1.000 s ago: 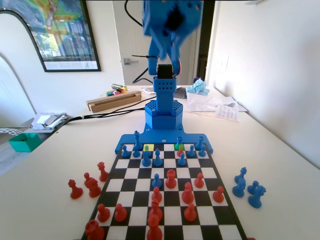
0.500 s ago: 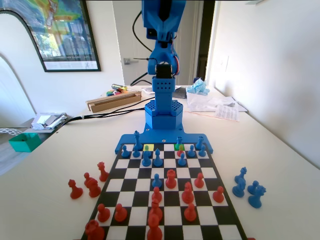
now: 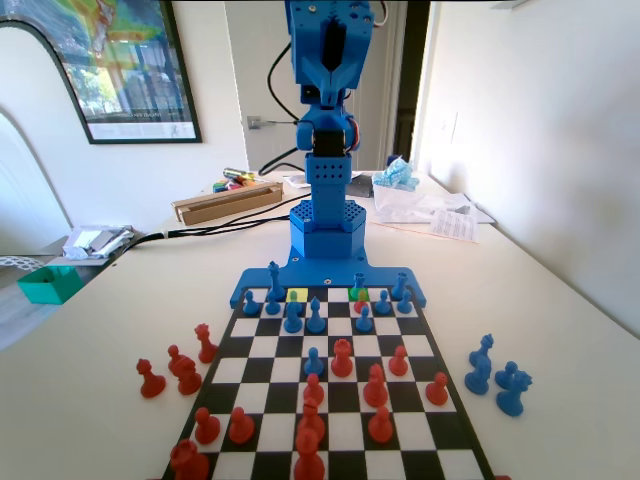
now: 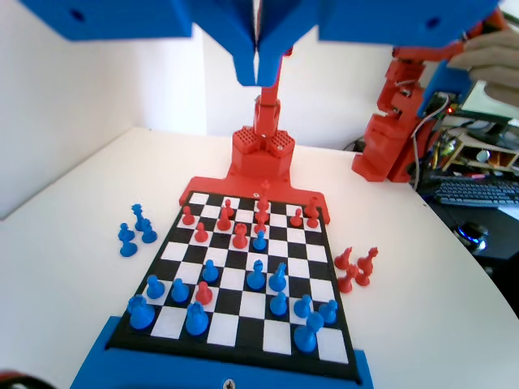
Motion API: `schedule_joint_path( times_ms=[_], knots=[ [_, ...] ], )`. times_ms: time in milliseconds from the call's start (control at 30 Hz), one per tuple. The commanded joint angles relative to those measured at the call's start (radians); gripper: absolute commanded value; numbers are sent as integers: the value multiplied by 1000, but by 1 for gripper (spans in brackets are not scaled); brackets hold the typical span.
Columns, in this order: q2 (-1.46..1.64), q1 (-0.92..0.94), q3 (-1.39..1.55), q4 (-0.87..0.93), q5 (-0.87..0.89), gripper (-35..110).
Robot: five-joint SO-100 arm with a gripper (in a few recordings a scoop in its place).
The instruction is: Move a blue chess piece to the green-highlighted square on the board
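The board (image 3: 420, 345) (image 4: 332, 243) lies flat in front of the blue arm. The green-highlighted square (image 3: 352, 294) is in the row nearest the arm's base, right of the middle in the fixed view. A blue chess piece (image 3: 358, 283) stands at that square, and a small red piece (image 3: 361, 301) just in front partly covers it. More blue pieces (image 4: 256, 275) crowd the nearest rows in the wrist view. My gripper (image 4: 258, 63) hangs high above the board, its jaws pressed together with nothing between them.
A paler yellow square (image 3: 297, 295) lies left of the green one. Captured blue pieces (image 3: 495, 375) stand off the board's right side and red ones (image 3: 175, 365) off its left in the fixed view. Red pieces (image 3: 342, 357) fill the middle and near rows.
The arm's upper part has swung from a blurred forward lean to a steadier upright pose. No piece on the board has moved.
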Motion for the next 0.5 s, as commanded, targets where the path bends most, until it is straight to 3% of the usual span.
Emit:
schedule_joint_path(
  times_ms=[0,467],
  knots=[
    [49,-6,18,-12,3,1],
    [83,8,21,-18,-3,3]
  ],
)
